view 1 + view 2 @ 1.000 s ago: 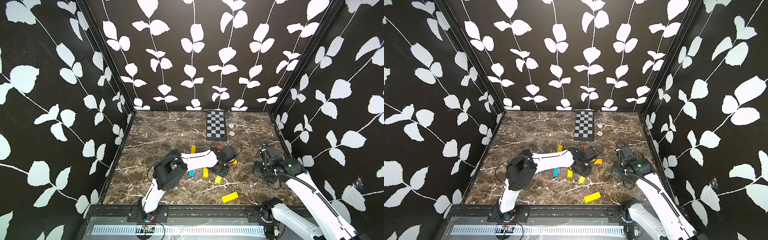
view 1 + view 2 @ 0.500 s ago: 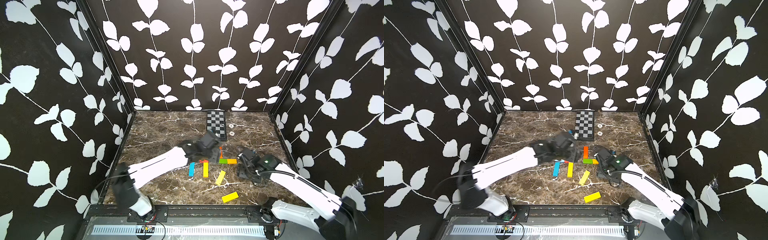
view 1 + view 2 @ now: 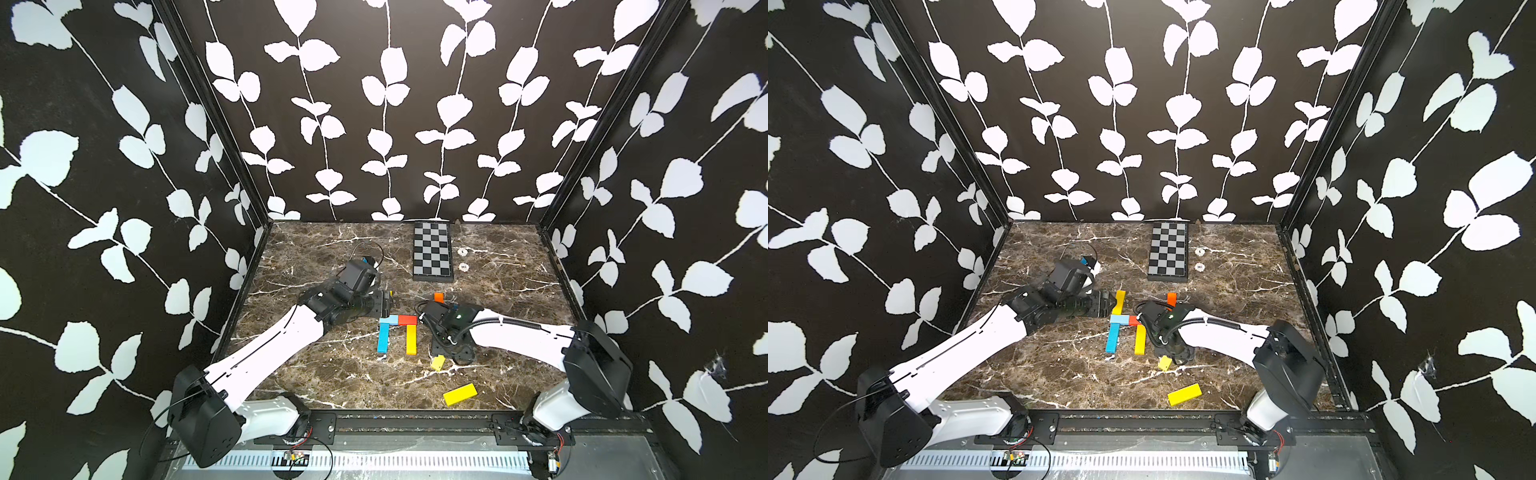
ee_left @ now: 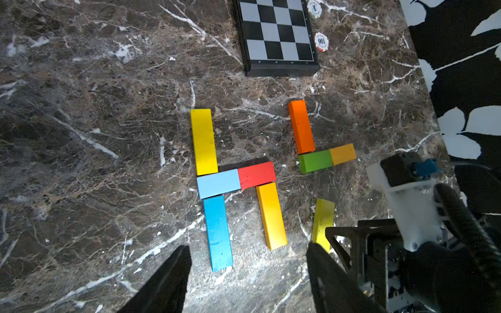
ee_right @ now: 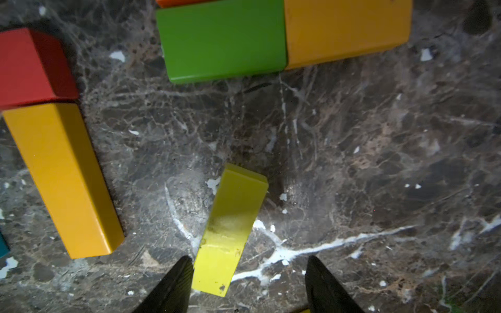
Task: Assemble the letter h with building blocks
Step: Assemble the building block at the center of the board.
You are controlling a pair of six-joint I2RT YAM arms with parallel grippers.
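Right tool (image 5: 248, 261) spread around yellow block (image 5: 230, 230)

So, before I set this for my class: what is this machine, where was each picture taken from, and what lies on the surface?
The machine is two white robot arms on a marble table. Two pictures look down from overhead; two come from cameras on the arms' wrists. Five blocks form an h: yellow block, light blue block, red block, blue block, amber block. A green block lies apart; a checkered board sits at the back. The left end effector is open, empty. The right end effector is open around a loose yellow block, not gripping.
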